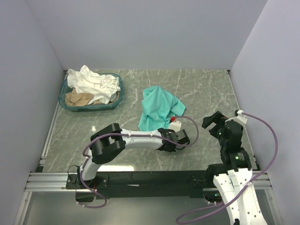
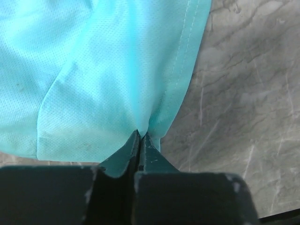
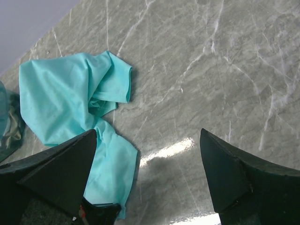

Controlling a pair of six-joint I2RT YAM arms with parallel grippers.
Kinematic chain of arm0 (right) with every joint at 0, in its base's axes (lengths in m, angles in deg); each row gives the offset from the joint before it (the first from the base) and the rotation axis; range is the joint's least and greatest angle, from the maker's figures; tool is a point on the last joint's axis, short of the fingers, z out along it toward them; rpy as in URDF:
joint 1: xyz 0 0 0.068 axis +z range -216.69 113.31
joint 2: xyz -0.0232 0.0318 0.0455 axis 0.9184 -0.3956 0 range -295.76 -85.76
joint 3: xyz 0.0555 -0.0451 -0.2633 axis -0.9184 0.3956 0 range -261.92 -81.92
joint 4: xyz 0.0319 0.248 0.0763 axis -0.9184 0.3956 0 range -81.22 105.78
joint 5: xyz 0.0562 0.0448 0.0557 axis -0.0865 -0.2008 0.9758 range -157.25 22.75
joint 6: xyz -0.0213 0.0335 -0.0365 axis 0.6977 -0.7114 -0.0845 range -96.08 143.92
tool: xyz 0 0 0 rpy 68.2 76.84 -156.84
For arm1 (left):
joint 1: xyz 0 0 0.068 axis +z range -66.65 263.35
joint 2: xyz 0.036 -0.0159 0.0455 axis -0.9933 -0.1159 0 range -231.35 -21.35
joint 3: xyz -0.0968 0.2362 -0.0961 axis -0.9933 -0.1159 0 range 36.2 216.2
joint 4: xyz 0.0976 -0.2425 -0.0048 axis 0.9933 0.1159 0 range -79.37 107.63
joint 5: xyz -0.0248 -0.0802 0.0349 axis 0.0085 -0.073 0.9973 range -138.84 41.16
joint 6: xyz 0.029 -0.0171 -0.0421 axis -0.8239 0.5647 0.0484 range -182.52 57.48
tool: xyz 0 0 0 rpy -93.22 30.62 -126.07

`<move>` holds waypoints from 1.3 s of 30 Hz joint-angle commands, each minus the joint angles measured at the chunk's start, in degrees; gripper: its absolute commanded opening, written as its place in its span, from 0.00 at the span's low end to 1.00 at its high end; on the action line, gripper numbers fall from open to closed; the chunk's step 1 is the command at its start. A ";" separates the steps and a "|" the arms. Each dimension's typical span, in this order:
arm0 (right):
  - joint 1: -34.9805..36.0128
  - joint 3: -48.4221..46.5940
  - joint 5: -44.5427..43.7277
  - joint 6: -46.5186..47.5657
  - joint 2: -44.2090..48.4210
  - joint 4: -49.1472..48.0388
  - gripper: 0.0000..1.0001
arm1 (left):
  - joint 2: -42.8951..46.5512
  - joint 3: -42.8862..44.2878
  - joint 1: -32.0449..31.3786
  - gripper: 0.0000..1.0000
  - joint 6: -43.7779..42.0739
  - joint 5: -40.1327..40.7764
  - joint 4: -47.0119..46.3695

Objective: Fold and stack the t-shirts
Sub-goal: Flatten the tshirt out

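The teal-green t-shirt lies crumpled on the marble table, mid-centre. My left gripper is at its near right corner, shut on the shirt's hem; the left wrist view shows the cloth pinched between the closed fingertips. My right gripper is open and empty, above bare table to the right of the shirt; its view shows the shirt to the left and its fingers wide apart. White and beige shirts lie heaped in the basket.
An oval teal plastic basket stands at the back left of the table. The walls enclose the table on three sides. A metal rail runs along the near edge.
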 commanded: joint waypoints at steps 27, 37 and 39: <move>25.49 -10.34 -5.94 1.09 -33.90 -7.62 0.86 | 46.84 -40.24 25.03 0.01 5.06 5.99 -8.02; 31.47 -19.05 -7.27 -0.41 -56.07 -12.81 0.80 | 49.66 -41.29 27.23 0.01 4.00 5.38 -9.43; 31.56 -21.16 -8.04 -1.11 -60.19 -12.81 0.79 | 49.40 -41.56 27.75 0.01 3.56 4.67 -9.70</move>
